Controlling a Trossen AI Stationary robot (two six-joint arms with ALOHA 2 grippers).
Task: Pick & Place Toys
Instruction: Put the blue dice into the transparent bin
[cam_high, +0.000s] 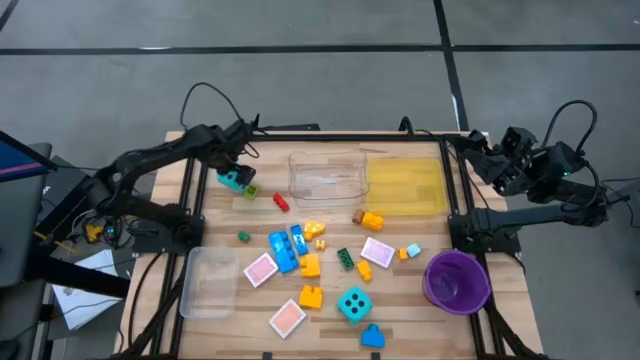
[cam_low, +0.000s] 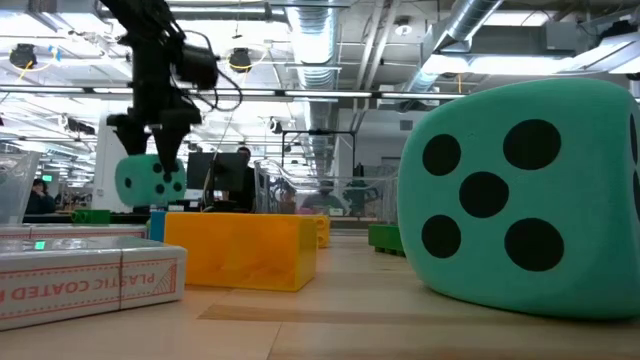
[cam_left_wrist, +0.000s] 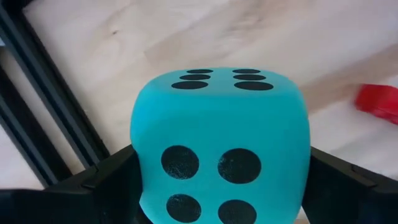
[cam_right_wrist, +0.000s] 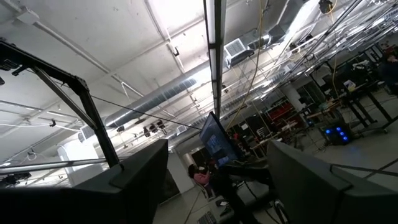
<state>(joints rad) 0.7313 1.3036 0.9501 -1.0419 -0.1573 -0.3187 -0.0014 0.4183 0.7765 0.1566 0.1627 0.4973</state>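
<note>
While the left gripper (cam_high: 236, 176) holds one turquoise die (cam_high: 235, 179) clamped between its fingers near the table's (cam_high: 480, 325) far left corner, lifted clear of the wood as the low view shows, the task looks to be only at its beginning. The clear tray (cam_high: 325, 175) and the yellow tray (cam_high: 405, 184) along the far edge both appear empty, as do the second clear tray (cam_high: 210, 280) by the near left corner and the purple bowl (cam_high: 457, 280) at the near right. Nearly every toy lies loose in the middle of the table: the second die (cam_high: 353, 303) toward the near edge, pink tiles (cam_high: 260, 269), and scattered blue, yellow, orange and green bricks (cam_high: 295, 250), with a red brick (cam_high: 281, 202) just beside the held die. The right gripper (cam_right_wrist: 217, 186) waits off the far right corner, pointed up at the ceiling, jaws apart and holding nothing. Judging by this, the carried die would be the first piece placed, and all the rest remains.
</note>
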